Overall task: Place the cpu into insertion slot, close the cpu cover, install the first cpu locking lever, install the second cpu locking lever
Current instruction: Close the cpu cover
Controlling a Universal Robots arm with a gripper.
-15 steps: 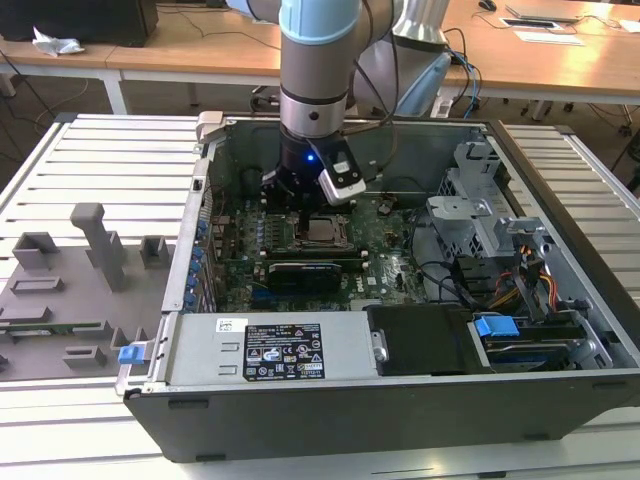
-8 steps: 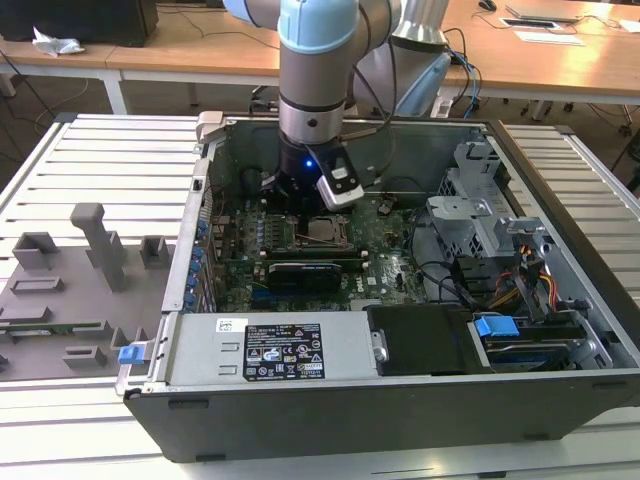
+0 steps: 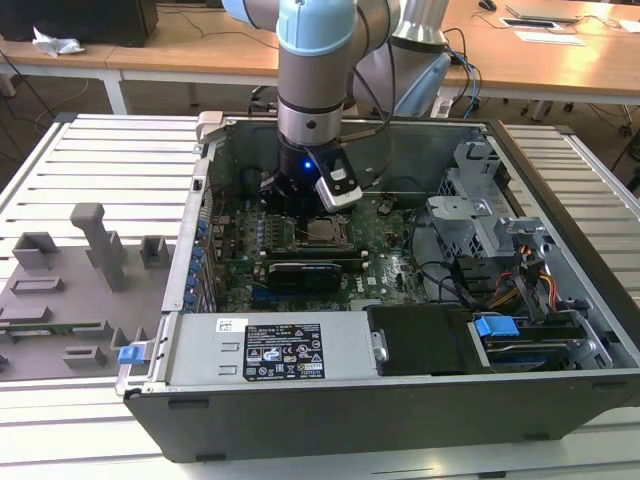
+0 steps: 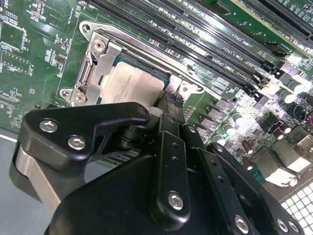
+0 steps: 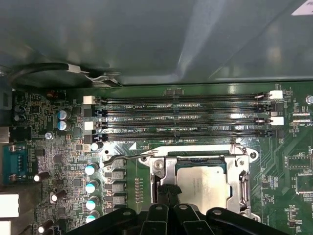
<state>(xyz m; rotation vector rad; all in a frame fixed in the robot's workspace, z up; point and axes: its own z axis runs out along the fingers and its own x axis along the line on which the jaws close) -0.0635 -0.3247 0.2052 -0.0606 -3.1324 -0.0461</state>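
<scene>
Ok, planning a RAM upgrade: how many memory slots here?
4 parallel ones in the first wrist view: slot one, slot two, slot three, and slot four, nearest the cpu. More lie on the cpu's other side, seen in the second wrist view.

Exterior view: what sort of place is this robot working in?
Probably a robotics lab or test workshop: an open computer case lies on a slatted metal workbench, a robot arm reaches into it, and wooden office desks with cables stand behind.

The arm (image 3: 316,70) is held upright, with the wrist (image 3: 305,165) directed straight down. In the first wrist view the gripper (image 5: 167,193) is seen pointing downward, its jaws drawn close together.
</scene>
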